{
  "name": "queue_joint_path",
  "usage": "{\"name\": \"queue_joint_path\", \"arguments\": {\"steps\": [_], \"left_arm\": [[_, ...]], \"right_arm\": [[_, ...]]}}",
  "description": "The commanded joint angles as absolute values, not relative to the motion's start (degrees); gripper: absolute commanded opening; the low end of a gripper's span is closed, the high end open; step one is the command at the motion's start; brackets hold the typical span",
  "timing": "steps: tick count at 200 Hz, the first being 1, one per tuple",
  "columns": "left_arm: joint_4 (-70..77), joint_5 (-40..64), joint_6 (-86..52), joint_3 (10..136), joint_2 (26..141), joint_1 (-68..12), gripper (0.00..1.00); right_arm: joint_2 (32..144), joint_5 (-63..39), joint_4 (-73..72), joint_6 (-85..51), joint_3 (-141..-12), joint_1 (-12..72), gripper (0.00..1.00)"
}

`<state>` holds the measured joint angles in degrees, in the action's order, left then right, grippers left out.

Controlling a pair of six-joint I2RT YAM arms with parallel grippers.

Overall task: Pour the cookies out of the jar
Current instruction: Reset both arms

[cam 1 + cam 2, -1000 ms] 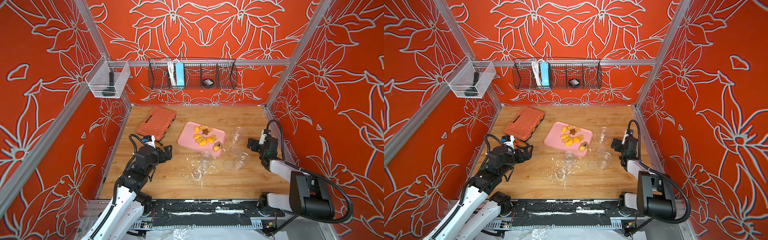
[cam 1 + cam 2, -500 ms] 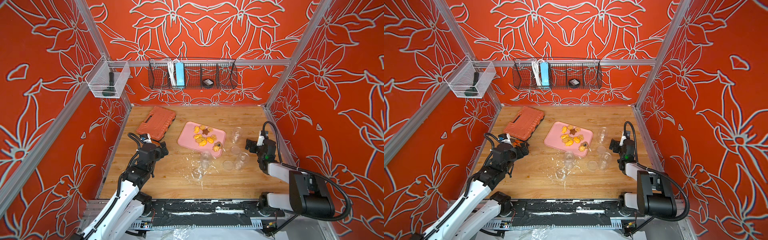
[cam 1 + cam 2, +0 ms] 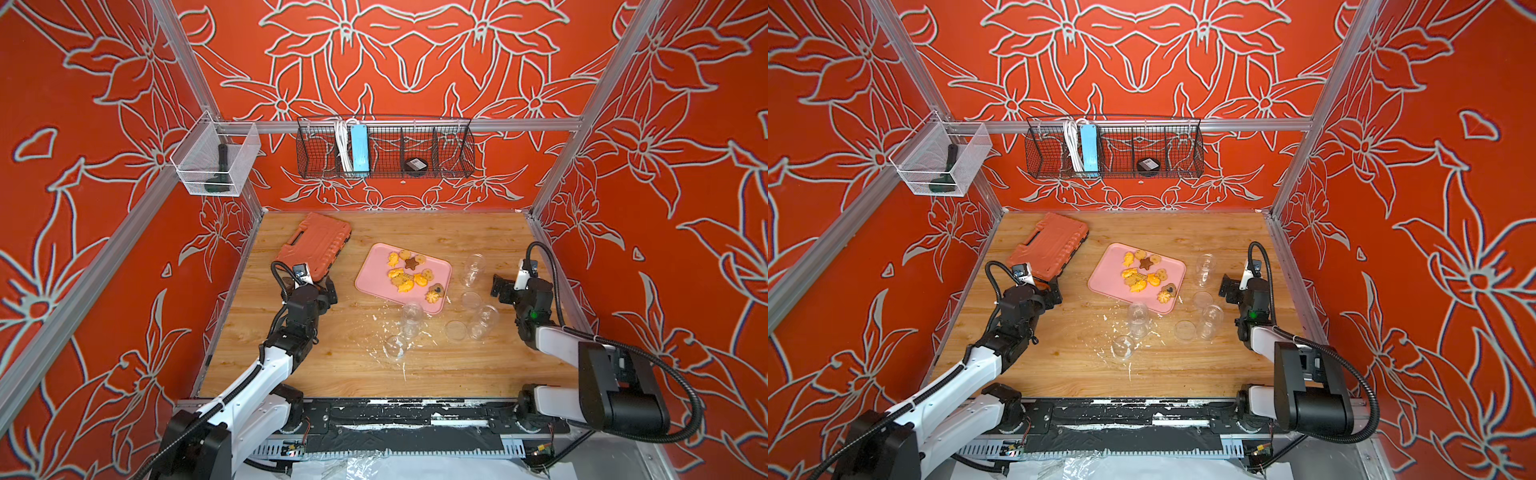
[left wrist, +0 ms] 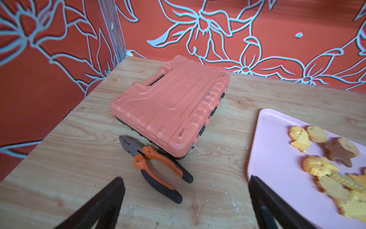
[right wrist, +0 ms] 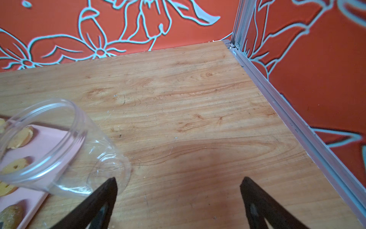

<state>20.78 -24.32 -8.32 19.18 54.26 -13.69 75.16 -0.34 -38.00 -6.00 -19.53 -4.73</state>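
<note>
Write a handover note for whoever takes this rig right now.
Left end effector: open, empty, over the table near the pliers.
Right end effector: open, empty, beside a jar.
Cookies: all on the pink tray.
Done: the pour; every jar in view looks empty.
Left: nothing that I can see.

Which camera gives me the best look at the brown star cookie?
Left wrist: the brown star cookie is close and sharp on the pink tray. Both top views show it whole but tiny; right wrist misses it.
</note>
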Motion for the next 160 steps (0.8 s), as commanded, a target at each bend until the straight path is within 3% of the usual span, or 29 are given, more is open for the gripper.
{"name": "queue_joint_path", "arguments": {"steps": [1, 78, 160], "left_arm": [[35.35, -23.50, -2.95, 18.11, 56.14, -11.90, 0.98], [46.17, -17.49, -1.75, 16.51, 72.28, -7.29, 0.98], [58.67, -9.25, 3.20, 11.50, 76.57, -6.81, 0.98]], "right_arm": [[74.38, 0.56, -39.64, -5.17, -18.54, -4.34, 0.99], [74.44, 0.68, -39.55, -5.06, -18.56, -4.36, 0.99], [74.41, 0.67, -39.55, -5.05, -18.62, -4.40, 0.99]]}}
